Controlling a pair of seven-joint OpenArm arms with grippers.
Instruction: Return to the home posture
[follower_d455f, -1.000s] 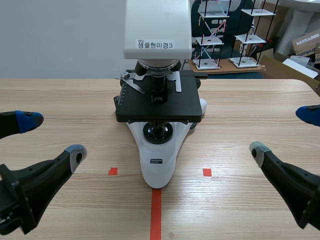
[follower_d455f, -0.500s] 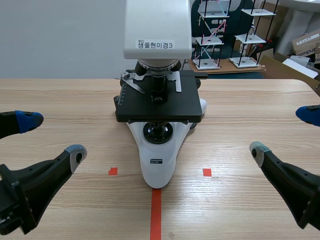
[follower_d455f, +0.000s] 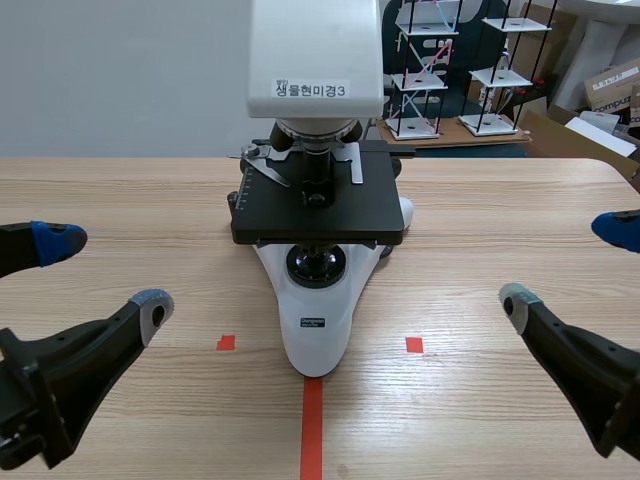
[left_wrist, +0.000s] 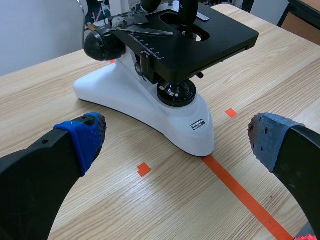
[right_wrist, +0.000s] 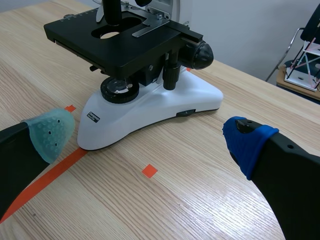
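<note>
The left claw (follower_d455f: 103, 272) and right claw (follower_d455f: 567, 263) hang open and empty either side of the microscope (follower_d455f: 316, 320), likely heavy, rigid, fragile-lensed; homing needs no hold on it.

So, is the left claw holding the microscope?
No, the left claw is open and empty, off to the side of the microscope and not touching it.

The microscope (follower_d455f: 316, 215) head's label (follower_d455f: 311, 89) reads "생물현미경3" (base badge (follower_d455f: 314, 322) illegible)
</note>
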